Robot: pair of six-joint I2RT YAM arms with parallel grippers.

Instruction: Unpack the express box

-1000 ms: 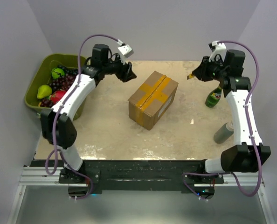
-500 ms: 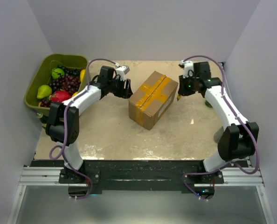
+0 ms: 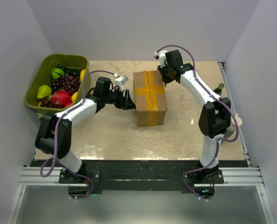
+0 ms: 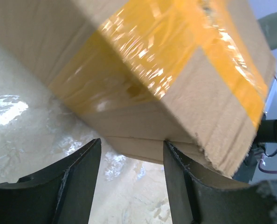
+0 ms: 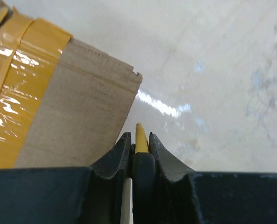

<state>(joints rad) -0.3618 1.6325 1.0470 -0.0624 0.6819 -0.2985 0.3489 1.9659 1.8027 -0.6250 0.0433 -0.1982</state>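
The express box [image 3: 150, 95], brown cardboard crossed with yellow tape, stands mid-table with its flaps taped down. My left gripper [image 3: 129, 100] is low at its left side and open. In the left wrist view the box [image 4: 143, 70] fills the top, and the gripper [image 4: 131, 145] has one fingertip [image 4: 172, 149] against the carton's side. My right gripper [image 3: 166, 74] is at the box's far right corner, shut on a black tool with a yellow tip [image 5: 140, 134]. The cardboard corner [image 5: 82, 107] lies just left of that gripper [image 5: 139, 136].
An olive-green bin [image 3: 72, 59] full of fruit stands at the far left of the table. A green bottle [image 3: 218, 87] lies near the right edge, behind my right arm. Purple cables loop over both arms.
Both arms have closed in on the box, the right one swinging far left to its back corner. The box has turned from slanted to square with the table.
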